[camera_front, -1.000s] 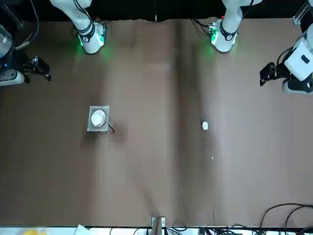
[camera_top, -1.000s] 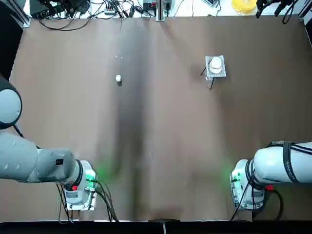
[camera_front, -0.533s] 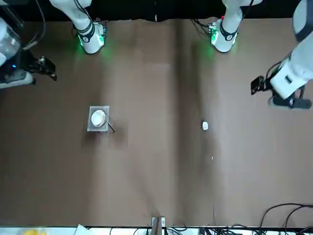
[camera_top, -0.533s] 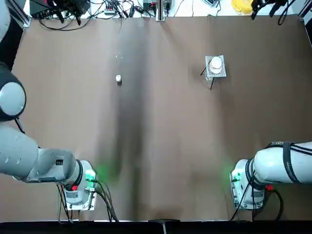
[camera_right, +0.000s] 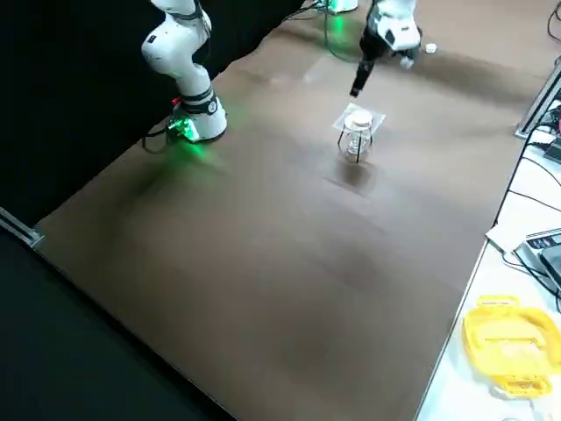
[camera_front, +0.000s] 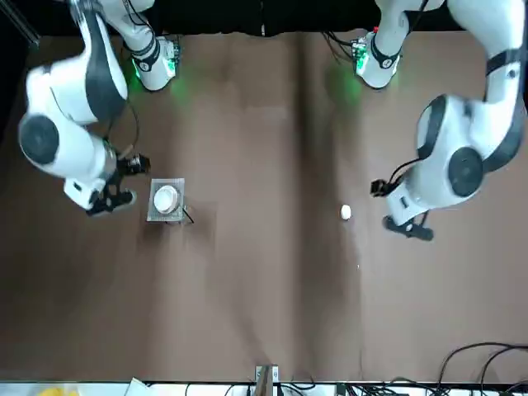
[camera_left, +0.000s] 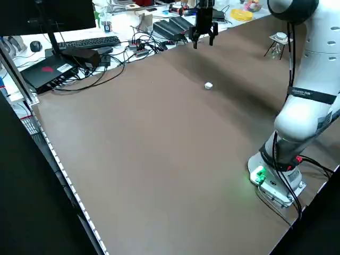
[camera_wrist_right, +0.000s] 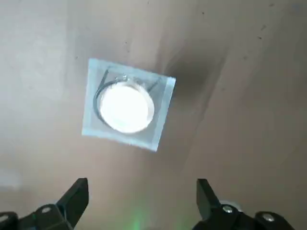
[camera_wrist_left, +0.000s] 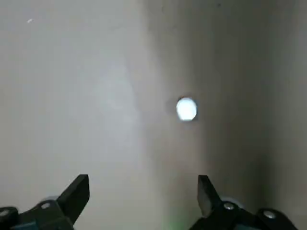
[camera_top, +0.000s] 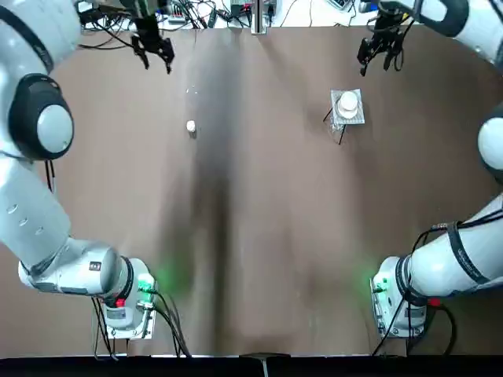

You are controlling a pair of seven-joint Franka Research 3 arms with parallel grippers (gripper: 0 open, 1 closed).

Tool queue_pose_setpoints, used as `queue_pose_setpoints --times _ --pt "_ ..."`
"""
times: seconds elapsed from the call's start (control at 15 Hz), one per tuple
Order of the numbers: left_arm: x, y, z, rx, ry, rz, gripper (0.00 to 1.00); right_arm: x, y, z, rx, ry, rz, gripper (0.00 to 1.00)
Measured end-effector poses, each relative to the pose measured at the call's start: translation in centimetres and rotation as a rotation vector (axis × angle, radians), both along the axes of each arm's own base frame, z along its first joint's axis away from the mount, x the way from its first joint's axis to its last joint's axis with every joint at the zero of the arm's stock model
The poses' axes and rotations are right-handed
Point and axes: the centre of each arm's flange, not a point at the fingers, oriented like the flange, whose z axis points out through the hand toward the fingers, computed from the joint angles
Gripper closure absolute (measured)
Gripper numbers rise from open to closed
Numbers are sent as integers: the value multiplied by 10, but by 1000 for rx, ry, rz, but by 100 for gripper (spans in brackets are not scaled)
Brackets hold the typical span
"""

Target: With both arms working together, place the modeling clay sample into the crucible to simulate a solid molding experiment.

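a brown table (camera_top: 259,236) seen from above, with two white robot arms reaching from their bases at the near edge out to the far side.

the modeling clay sample (camera_top: 191,126), a tiny white pellet, lies alone on the bare table surface in the far left part. it also shows as a small white dot in the front view (camera_front: 346,213) and in the left wrist view (camera_wrist_left: 186,109).

the left gripper (camera_top: 154,52) hangs above the table near the far edge, beyond the pellet and a little to its left, not touching it. its two dark fingers (camera_wrist_left: 76,194) are spread wide apart with nothing between them.

the crucible (camera_top: 348,102), a small white round cup, sits on top of a square grey mesh stand (camera_top: 356,118) with thin wire legs, in the far right part of the table, well apart from the pellet. in the right wrist view the cup (camera_wrist_right: 125,106) appears centred on the mesh square.

the right gripper (camera_top: 380,49) hangs near the far edge, just beyond the stand and slightly to its right, clear of it. its fingers (camera_wrist_right: 76,196) are likewise spread apart and hold nothing.

cables (camera_top: 102,35) lie along the far edge of the table.
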Motion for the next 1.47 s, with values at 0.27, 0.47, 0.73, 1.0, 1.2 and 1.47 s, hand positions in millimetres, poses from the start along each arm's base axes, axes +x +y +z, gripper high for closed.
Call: queue_pose_setpoints --times 0.27,0.47,0.73,1.0,1.2,1.47 --pt "14 -38 -74 -19 -47 32 0 17 -16 -38 157 40 -31 26" --pt "2 -42 -146 -42 -92 32 0 21 -31 -47 185 51 -42 30" --pt "-33 -40 -202 -48 -90 25 0 29 -33 -64 187 42 -53 56" --pt "-44 -48 -210 -37 -70 33 0 30 -33 -93 183 84 -58 58" --pt "-50 -50 -217 -37 -71 34 0 30 -32 -111 181 113 -61 58" --pt "-53 -52 -222 -40 -73 31 4 28 -28 -132 178 149 -57 58"
